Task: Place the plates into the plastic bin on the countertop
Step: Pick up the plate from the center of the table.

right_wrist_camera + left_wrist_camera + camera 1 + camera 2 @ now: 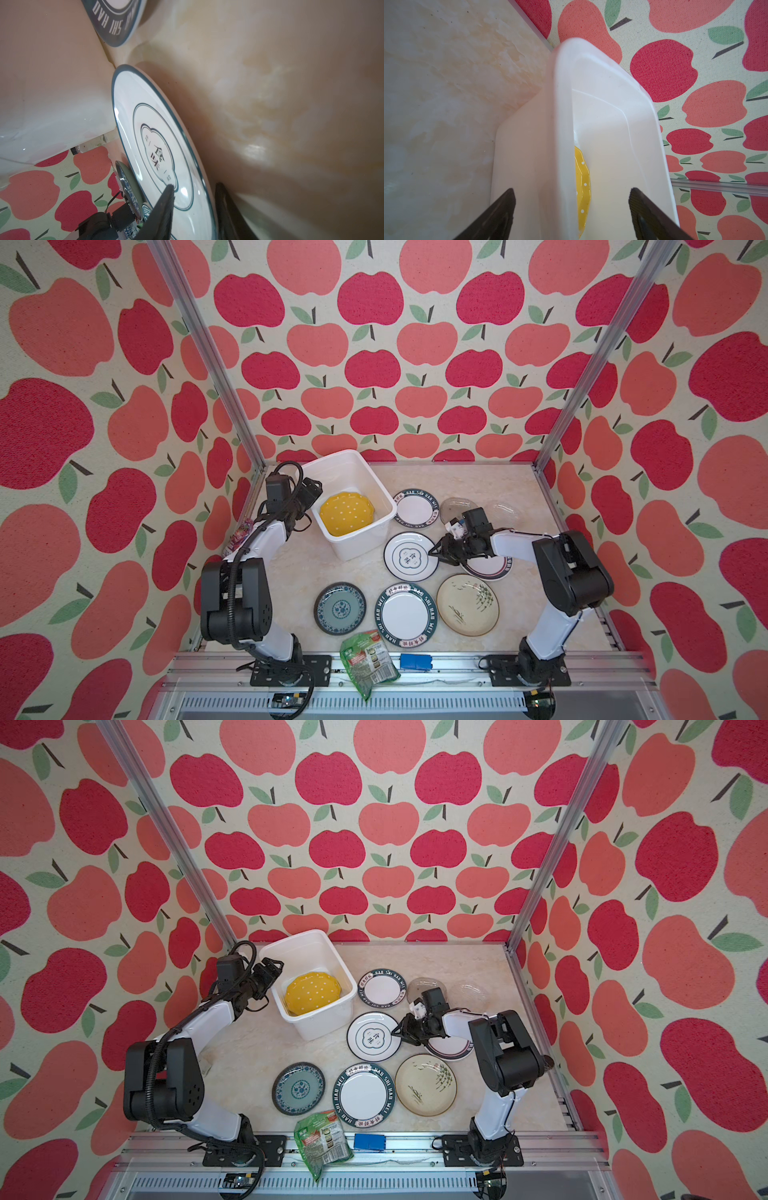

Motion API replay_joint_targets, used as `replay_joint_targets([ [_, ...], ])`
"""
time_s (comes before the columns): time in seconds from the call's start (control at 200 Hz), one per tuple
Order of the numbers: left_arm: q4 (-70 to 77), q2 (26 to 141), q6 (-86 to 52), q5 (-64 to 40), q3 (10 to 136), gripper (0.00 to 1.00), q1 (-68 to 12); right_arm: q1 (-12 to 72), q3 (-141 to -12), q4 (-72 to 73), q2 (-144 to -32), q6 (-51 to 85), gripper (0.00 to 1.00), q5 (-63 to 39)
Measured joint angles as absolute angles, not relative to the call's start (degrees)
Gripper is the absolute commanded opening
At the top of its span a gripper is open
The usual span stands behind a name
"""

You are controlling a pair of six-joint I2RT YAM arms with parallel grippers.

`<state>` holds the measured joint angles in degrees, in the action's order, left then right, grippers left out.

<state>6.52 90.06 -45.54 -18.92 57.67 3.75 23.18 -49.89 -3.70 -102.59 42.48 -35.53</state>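
R claw point(433, 554) narrow, astride the emblem plate's point(405, 558) near rim — can't tell if I'm gripping | bin point(357, 543) just beyond, toward left arm | L claw point(315, 488) wide

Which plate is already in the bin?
The yellow dotted plate: it alone lies inside the bin, leaning against one wall. Every other one lies out on the countertop.

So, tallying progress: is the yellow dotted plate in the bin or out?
In: the yellow plate sits inside the bin, below its rim, in both top views.
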Motion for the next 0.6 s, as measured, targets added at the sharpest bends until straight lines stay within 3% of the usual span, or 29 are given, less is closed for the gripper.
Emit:
replay_joint_targets([
  [0.595, 7.22, 90.80, -45.58, -19.09, 57.67, 0.88, 4.36, 23.24, -49.84, 6.31, -106.24, 49.63, 0.32, -40.71],
])
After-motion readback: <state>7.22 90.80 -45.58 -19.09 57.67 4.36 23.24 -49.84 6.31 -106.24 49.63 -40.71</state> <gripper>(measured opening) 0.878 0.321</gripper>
